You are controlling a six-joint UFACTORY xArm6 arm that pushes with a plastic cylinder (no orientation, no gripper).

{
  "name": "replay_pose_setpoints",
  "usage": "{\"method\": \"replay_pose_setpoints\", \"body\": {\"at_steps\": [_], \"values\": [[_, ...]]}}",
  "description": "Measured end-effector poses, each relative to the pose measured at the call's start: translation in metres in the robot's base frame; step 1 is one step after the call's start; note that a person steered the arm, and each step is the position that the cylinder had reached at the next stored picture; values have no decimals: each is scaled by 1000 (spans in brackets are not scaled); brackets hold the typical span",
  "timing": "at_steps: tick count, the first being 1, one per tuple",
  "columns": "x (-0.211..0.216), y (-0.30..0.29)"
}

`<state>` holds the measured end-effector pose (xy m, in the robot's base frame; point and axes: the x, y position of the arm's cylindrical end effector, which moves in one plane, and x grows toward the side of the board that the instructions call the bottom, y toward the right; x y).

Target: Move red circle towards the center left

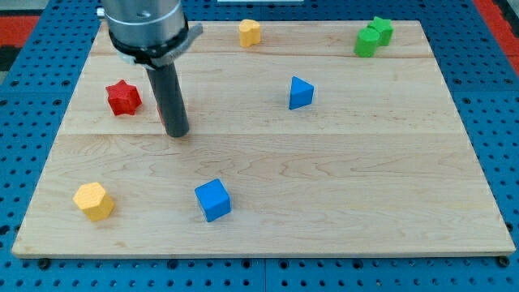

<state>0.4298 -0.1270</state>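
Note:
The red circle is almost wholly hidden behind my rod; only a thin red sliver (161,116) shows at the rod's left edge. My tip (178,133) rests on the wooden board (324,162) in its left half, right against that sliver. A red star (123,97) lies a short way to the view's left of the rod.
A yellow block (250,32) sits at the top edge. A green star (380,29) and a second green block (366,44) touch at the top right. A blue triangle (300,92) lies right of centre. A blue cube (213,199) and a yellow hexagon (93,201) lie near the bottom left.

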Motion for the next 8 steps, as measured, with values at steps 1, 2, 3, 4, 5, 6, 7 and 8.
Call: {"method": "replay_pose_setpoints", "body": {"at_steps": [1, 2, 3, 4, 5, 6, 7, 8], "values": [[-24, -7], [-24, 12], [-35, 30], [-59, 27], [-76, -5], [-76, -39], [-76, -29], [-76, 1]]}}
